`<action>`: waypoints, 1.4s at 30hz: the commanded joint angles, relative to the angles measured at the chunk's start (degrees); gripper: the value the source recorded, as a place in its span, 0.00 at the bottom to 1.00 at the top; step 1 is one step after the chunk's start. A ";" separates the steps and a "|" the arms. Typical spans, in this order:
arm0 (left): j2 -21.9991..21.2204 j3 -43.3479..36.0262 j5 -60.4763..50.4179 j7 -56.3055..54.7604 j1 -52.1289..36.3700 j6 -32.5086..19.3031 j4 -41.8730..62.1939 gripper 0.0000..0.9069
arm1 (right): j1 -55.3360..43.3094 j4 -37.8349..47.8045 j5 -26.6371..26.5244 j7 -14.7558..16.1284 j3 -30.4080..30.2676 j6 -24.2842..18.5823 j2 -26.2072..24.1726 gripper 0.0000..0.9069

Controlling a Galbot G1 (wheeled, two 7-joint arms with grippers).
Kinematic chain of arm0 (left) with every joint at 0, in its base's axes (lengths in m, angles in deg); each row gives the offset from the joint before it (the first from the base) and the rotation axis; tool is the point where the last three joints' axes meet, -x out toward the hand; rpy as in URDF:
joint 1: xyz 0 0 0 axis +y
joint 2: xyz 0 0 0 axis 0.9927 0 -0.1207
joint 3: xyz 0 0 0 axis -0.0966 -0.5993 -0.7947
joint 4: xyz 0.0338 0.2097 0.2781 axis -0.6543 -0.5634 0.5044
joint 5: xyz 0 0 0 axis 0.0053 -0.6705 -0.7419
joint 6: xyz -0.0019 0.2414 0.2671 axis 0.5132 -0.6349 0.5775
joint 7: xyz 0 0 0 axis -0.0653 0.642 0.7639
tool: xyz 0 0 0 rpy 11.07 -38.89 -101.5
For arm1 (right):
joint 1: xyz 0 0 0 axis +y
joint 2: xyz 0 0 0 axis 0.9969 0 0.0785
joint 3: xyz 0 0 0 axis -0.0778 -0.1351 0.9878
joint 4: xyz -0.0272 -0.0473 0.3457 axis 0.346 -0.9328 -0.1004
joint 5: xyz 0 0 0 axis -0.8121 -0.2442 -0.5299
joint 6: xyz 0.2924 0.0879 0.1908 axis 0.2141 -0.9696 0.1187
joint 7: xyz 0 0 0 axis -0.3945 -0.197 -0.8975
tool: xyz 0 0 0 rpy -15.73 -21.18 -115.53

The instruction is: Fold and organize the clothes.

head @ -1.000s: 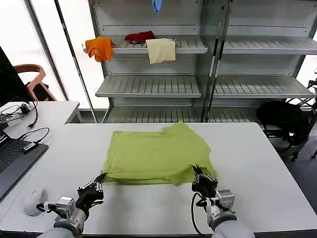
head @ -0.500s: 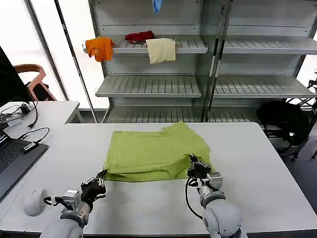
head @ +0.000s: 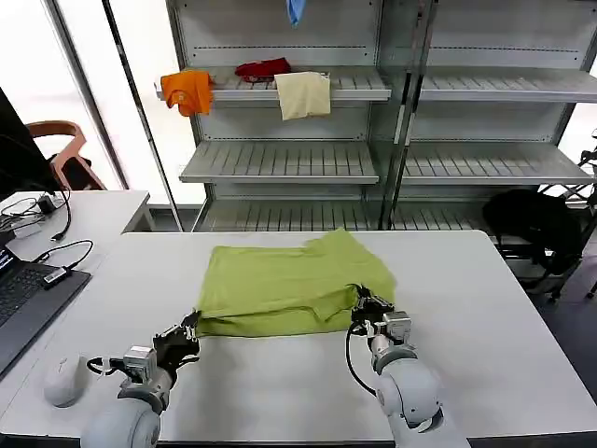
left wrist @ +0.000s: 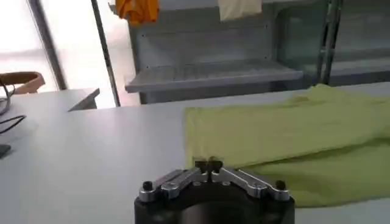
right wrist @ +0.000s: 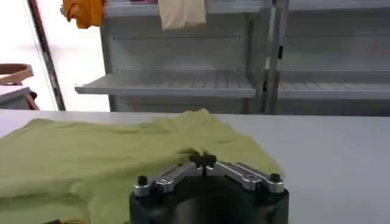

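Observation:
The clothes are one lime-green T-shirt (head: 284,280) lying partly folded in the middle of the white table (head: 485,308). My left gripper (head: 191,329) is at the shirt's near left corner, shut on the hem. My right gripper (head: 362,303) is at the near right corner, shut on the cloth and holding it a little above the table. In the left wrist view the gripper (left wrist: 208,163) pinches the edge of the shirt (left wrist: 292,131). The right wrist view shows the gripper (right wrist: 202,160) closed on a raised fold of the shirt (right wrist: 109,152).
Behind the table stand metal shelves (head: 280,161) with orange (head: 187,91), red (head: 261,68) and cream (head: 303,94) garments, and a blue cloth (head: 295,9) hangs above. A laptop (head: 23,299), a mouse (head: 63,380) and cables lie at the left. A black bag (head: 532,224) sits at the right.
Both grippers have moved away from me across the table, carrying the shirt's near edge over the rest of it. The visible cloth now reaches less far towards me.

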 commanded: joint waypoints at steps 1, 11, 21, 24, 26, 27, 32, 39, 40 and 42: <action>0.43 0.30 -0.77 0.04 0.30 -0.35 -2.82 1.00 | -0.78 -0.85 -0.21 -0.10 0.54 -0.02 0.11 1.00; 1.05 1.30 -0.55 0.16 2.32 -0.07 -6.45 1.00 | -0.96 -4.51 -0.89 0.00 3.33 0.13 -2.03 1.00; 1.36 2.02 1.27 0.35 4.26 0.62 -7.20 1.00 | 3.61 -8.21 -4.51 0.71 7.79 0.12 -4.61 1.00; 1.14 1.75 1.20 0.39 4.37 0.64 -7.69 1.00 | 2.17 -8.30 -5.94 -0.01 8.59 0.15 -4.77 1.00; 1.02 1.65 1.20 0.44 4.46 0.66 -7.94 1.00 | 1.52 -8.39 -6.20 -0.21 8.68 0.18 -4.71 1.00; 0.93 1.61 1.14 0.48 4.56 0.65 -8.11 1.00 | 1.29 -8.47 -6.16 -0.30 8.60 0.20 -4.74 1.00; 0.83 1.79 0.82 0.42 4.68 0.66 -7.83 1.00 | 4.30 -10.00 -5.82 0.97 8.14 0.24 -5.41 1.00; 1.05 0.94 -1.21 0.24 4.17 0.98 -4.56 1.00 | 11.70 -11.05 -5.57 3.48 10.77 0.13 -5.49 1.00; 1.07 0.91 -1.21 0.21 4.15 0.99 -4.27 1.00 | 12.14 -11.09 -5.60 3.63 11.08 0.13 -5.56 1.00; 1.12 0.77 -1.22 0.23 4.07 0.98 -3.61 1.00 | 13.39 -11.25 -5.59 4.13 11.98 0.09 -6.13 1.00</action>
